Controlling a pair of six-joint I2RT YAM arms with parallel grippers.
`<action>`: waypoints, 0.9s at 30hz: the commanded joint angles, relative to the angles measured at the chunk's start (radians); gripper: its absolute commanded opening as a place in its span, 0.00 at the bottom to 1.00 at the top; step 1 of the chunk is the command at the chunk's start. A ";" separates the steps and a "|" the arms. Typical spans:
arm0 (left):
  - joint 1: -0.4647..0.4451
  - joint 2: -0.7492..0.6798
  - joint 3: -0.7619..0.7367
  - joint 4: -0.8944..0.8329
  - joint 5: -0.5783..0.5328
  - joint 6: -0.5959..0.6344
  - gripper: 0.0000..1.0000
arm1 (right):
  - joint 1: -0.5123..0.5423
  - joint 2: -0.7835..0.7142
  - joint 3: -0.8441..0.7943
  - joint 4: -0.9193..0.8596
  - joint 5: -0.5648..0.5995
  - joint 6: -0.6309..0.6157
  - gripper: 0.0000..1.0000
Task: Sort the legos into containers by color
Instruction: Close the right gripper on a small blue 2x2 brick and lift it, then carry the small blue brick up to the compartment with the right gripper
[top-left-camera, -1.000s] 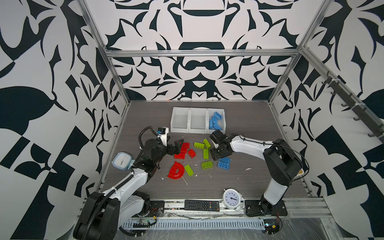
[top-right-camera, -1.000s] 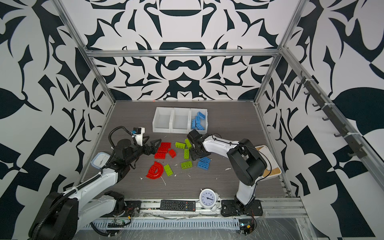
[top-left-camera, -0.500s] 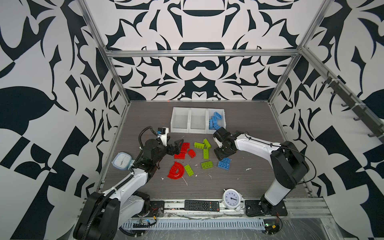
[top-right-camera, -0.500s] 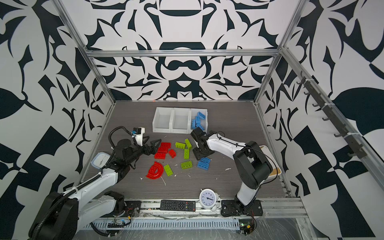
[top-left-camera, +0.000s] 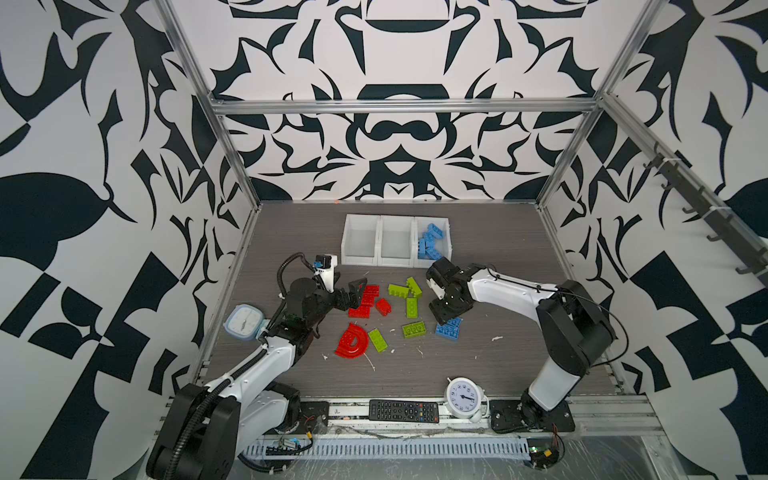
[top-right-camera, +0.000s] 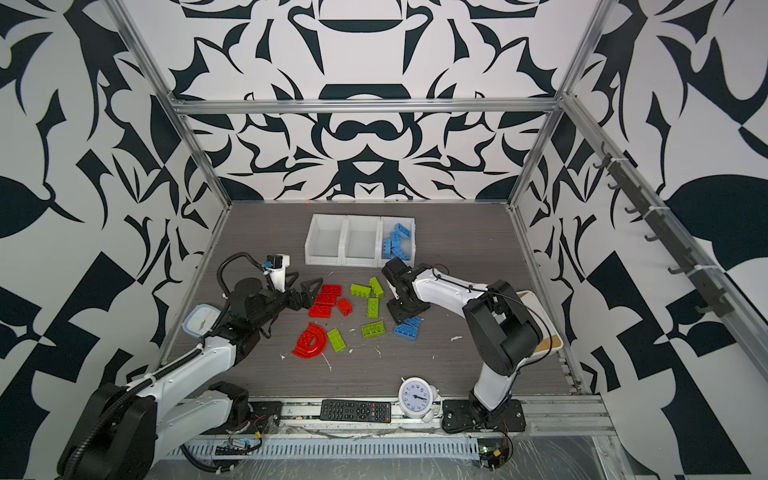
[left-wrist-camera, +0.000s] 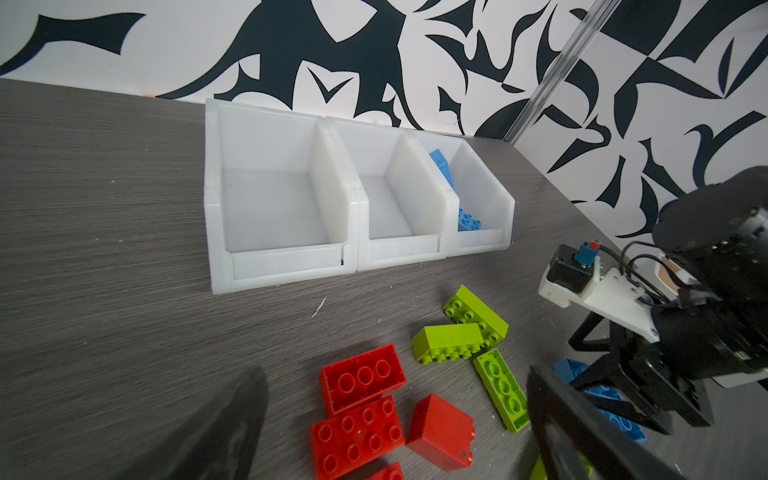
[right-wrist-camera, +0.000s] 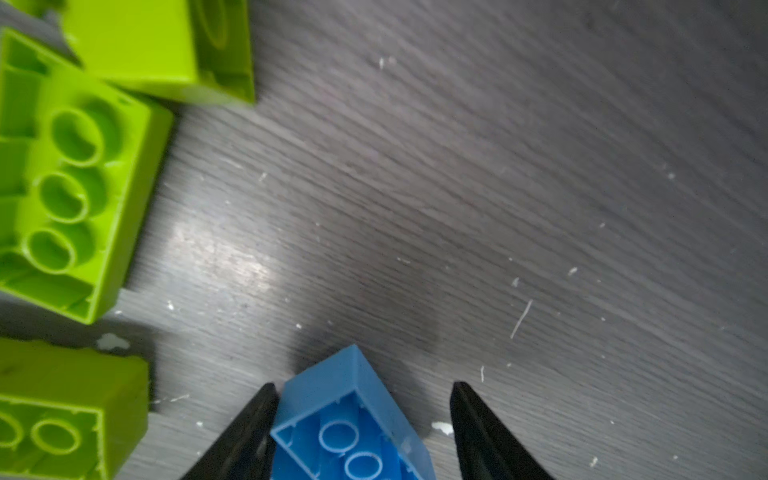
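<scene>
Legos (top-left-camera: 413, 329) are partly sorted: blue bricks (top-left-camera: 430, 243) sit in the rightmost container (top-left-camera: 448, 241), reds (top-left-camera: 368, 299) and greens (top-left-camera: 411, 307) litter the tabletop (top-left-camera: 498, 257), right end effector (right-wrist-camera: 362, 386) straddles a blue brick (right-wrist-camera: 345, 415) unclenched, left end effector (top-left-camera: 353, 293) gapes empty

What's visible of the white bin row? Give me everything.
The containers are three matching white, slightly translucent plastic bins joined side by side, open-topped, each with a low front lip. They stand upright on the grey wood-grain table near the back wall. Two are empty; the rightmost in both top views holds blue legos. Nothing else touches them.
</scene>
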 joint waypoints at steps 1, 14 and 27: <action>-0.002 -0.005 0.010 0.015 0.009 -0.005 1.00 | -0.037 -0.014 -0.022 -0.008 0.029 0.010 0.65; -0.002 -0.003 0.012 0.016 0.011 -0.005 1.00 | -0.135 -0.118 -0.144 0.052 -0.043 0.072 0.53; -0.002 -0.003 0.012 0.015 0.012 -0.007 1.00 | -0.136 -0.125 -0.124 0.058 -0.041 0.085 0.33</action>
